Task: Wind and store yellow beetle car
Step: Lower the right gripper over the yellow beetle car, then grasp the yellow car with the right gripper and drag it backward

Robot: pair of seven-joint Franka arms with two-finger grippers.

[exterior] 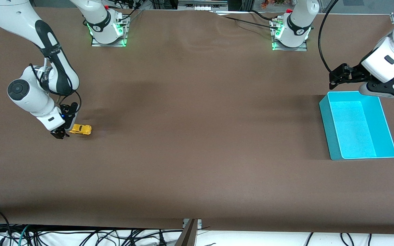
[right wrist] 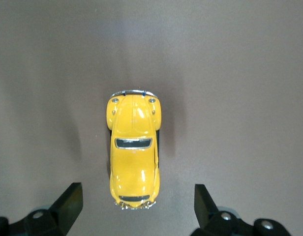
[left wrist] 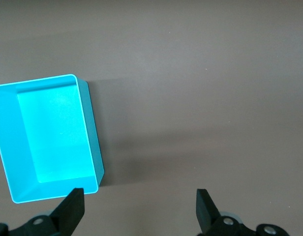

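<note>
Right tool point(exterior: 60, 134) in the front view sits low at the car point(exterior: 80, 129), at my nine o'clock on the desk point(exterior: 197, 136); left tool point(exterior: 335, 80) waits over the bin point(exterior: 325, 112) at three. Left wrist view: fingers wide, nothing held. Right wrist view: fingers point(right wrist: 68, 201) wide, car's tail between them. I judge it light, rigid, glossy; grip the flanks.
</note>
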